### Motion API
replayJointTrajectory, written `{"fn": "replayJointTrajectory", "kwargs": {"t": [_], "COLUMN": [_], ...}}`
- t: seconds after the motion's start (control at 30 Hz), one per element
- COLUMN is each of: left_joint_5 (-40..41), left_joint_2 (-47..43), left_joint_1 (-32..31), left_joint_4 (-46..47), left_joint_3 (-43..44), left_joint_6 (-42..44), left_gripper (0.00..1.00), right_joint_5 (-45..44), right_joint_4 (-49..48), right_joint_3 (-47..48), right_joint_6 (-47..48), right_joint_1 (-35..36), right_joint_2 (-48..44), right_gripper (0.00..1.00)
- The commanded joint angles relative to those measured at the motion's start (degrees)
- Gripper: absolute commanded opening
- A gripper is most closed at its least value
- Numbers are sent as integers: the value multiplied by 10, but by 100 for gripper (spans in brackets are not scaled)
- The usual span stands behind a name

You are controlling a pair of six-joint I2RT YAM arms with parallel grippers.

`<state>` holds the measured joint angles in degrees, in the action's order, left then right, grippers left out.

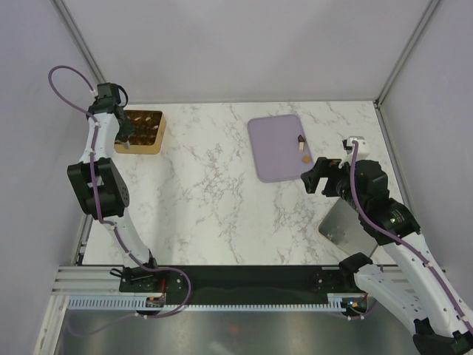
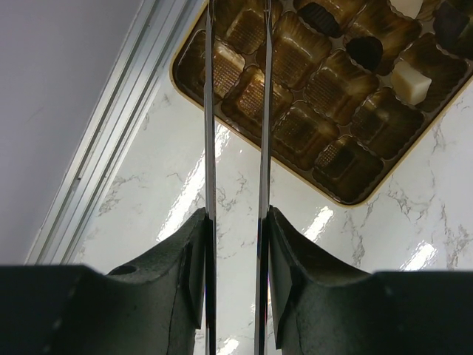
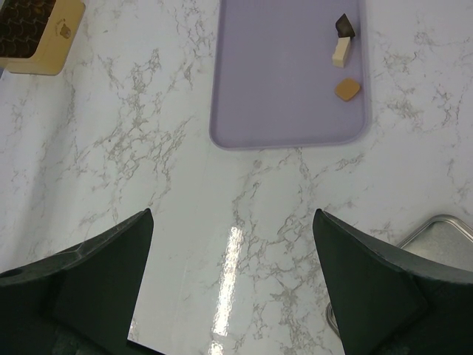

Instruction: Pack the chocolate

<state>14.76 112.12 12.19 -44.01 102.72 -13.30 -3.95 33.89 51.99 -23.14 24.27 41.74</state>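
Overhead view: a marble-patterned bench [image 1: 214, 214]. At ten o'clock sits a golden-brown compartmented box [image 1: 144, 126], and the left tool [image 1: 126, 140] hangs over its left edge. At two o'clock lies a lilac tray [image 1: 270, 151] with loose chocolate pieces [image 1: 301, 140] near its right edge. The right tool [image 1: 319, 176] hovers just off the tray's five o'clock corner. A metal tray [image 1: 344, 225] lies beside it.

Left wrist view: the left tool's two thin blades [image 2: 209, 111] stand a narrow slot apart, with nothing visible between them. Their tips run off the top edge, so I cannot tell whether a piece is pinched there. Towards one and two o'clock, a few cups of the box hold dark pieces and a white piece [image 2: 409, 81]. Most cups in sight are bare.

Right wrist view: the right tool is spread wide and holds nothing. At one o'clock three pieces lie on the lilac tray: dark [image 3: 344, 26], cream [image 3: 341, 52] and tan [image 3: 347, 89].

Packing looks partly done, with a few pieces boxed and at least three left to carry across.
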Motion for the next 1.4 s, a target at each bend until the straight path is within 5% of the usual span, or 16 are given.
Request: {"fn": "replayJointTrajectory", "kwargs": {"t": [0.0, 1.37], "left_joint_5": [10, 5], "left_joint_2": [-4, -59], "left_joint_1": [2, -8], "left_joint_4": [18, 16], "left_joint_3": [-5, -43], "left_joint_6": [-17, -2], "left_gripper": [40, 40], "right_joint_5": [-12, -10], "right_joint_4": [-21, -24], "right_joint_3": [-1, -6], "right_joint_6": [5, 3], "right_joint_1": [1, 2], "right_joint_2": [-1, -13], "right_gripper": [98, 98]}}
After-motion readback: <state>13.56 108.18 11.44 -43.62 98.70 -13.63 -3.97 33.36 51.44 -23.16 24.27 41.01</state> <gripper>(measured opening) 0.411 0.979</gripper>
